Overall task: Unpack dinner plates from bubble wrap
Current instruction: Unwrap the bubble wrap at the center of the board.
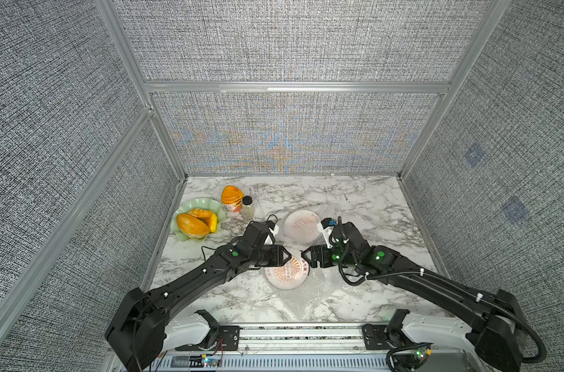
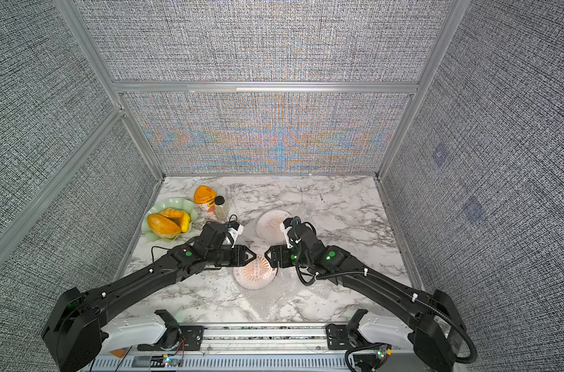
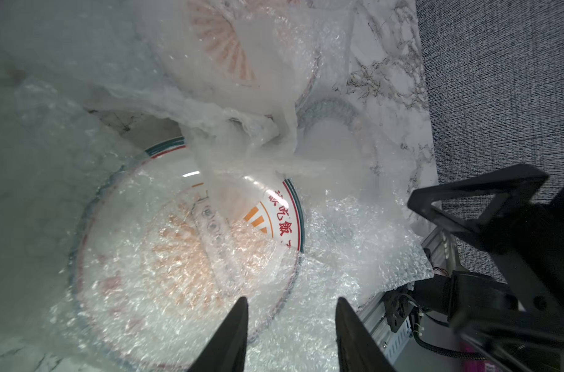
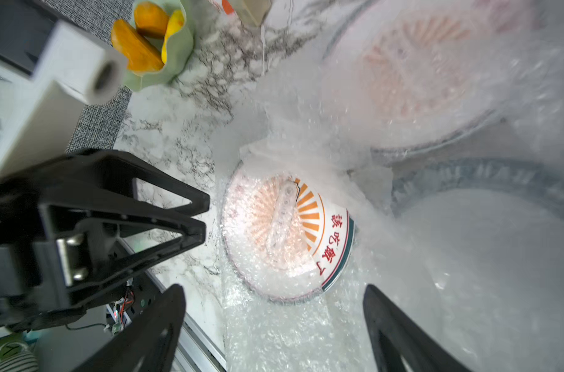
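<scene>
The near dinner plate (image 1: 287, 275) lies flat on the marble table (image 1: 370, 199), at the front and centre, on a spread sheet of bubble wrap (image 1: 322, 299). A flap of that wrap covers most of the plate. One wedge is bare, showing orange rays, red characters and a green edge (image 4: 325, 232).

My left gripper (image 1: 287, 256) hangs over the plate's far rim with its jaws partway apart (image 3: 291, 301). Through the hazy film I can't say whether they touch the wrap. My right gripper (image 1: 304, 255) faces it tip to tip, jaws spread wide and holding nothing (image 4: 273, 286).

Just behind them, a second plate (image 1: 301, 225) sits fully under wrap. Off to the left stand a wavy green dish (image 1: 180, 232) of orange food, an orange-lidded cup (image 1: 232, 196) and a small bottle (image 1: 247, 206).
</scene>
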Action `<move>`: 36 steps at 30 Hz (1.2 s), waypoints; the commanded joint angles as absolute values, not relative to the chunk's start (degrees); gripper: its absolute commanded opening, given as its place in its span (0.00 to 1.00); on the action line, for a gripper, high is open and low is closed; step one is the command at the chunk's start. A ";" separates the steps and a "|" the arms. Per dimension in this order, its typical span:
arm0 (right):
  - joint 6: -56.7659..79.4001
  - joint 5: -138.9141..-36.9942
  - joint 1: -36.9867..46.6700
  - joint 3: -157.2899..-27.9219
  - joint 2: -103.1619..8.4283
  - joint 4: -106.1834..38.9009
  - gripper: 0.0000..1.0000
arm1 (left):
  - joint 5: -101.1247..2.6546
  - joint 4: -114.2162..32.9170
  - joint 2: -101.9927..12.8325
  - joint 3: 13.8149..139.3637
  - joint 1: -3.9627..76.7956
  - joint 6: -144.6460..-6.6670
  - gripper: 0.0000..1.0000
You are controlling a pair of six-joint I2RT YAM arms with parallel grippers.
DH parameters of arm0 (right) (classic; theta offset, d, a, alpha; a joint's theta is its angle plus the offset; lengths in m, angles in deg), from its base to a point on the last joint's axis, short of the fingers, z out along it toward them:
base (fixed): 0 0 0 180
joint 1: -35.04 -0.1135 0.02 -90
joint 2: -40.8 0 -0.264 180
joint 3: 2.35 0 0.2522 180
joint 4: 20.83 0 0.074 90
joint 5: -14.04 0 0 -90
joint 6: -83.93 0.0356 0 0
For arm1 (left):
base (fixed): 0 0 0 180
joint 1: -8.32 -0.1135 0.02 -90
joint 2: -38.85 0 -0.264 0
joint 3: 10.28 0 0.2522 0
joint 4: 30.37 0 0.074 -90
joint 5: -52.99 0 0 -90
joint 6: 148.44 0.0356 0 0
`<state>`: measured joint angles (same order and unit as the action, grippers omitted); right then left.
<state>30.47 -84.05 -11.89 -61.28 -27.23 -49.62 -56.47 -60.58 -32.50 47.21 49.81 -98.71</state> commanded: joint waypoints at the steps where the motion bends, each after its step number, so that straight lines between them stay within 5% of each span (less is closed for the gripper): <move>1: 35.63 -88.35 -12.07 -57.84 -28.66 -41.07 0.65 | -53.11 -66.13 -37.20 49.88 49.81 -95.76 0.46; 6: 35.79 -87.11 -12.02 -57.56 -33.84 -41.01 0.18 | -54.11 -64.38 -46.28 54.91 50.14 -94.15 0.44; 11: 35.57 -80.91 -10.39 -58.37 -37.27 -44.01 0.04 | -54.81 -63.82 -54.02 59.60 50.42 -92.56 0.44; 18: 34.55 -79.29 -7.79 -59.39 -40.46 -44.02 0.00 | -54.64 -67.90 -61.67 65.44 53.02 -89.28 0.44; 36: 32.80 -81.58 -4.69 -60.75 -45.55 -42.59 0.00 | -51.17 -75.89 -53.77 58.60 54.37 -88.93 0.55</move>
